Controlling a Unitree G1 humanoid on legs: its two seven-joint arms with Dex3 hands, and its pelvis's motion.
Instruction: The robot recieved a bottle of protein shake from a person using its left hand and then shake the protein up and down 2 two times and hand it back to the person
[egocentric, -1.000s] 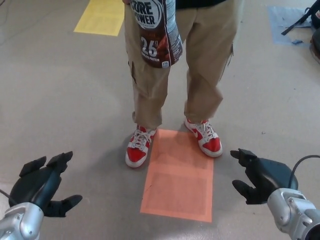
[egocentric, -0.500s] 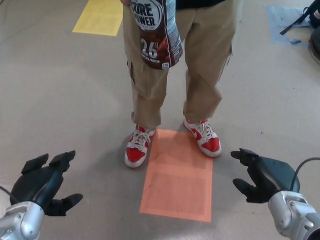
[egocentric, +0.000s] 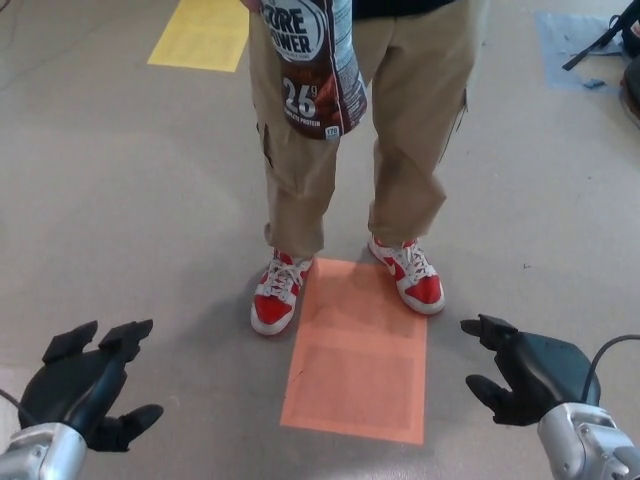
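Observation:
A brown protein shake bottle (egocentric: 312, 65) with a white "Core Power" label hangs at the top centre, held out by a person whose hand is cut off by the frame's top edge. The person stands facing me in tan trousers (egocentric: 400, 120) and red and white shoes (egocentric: 277, 292). My left hand (egocentric: 85, 387) is low at the bottom left, open, fingers spread, holding nothing and far below the bottle. My right hand (egocentric: 527, 370) is at the bottom right, open and holding nothing as well.
An orange rectangle (egocentric: 360, 350) is marked on the grey floor between my hands, at the person's feet. A yellow patch (egocentric: 205, 32) lies at the top left. A blue patch (egocentric: 575, 40) and dark gear sit at the top right.
Both my hands have sunk slightly lower in the picture. The bottle and the person have hardly moved.

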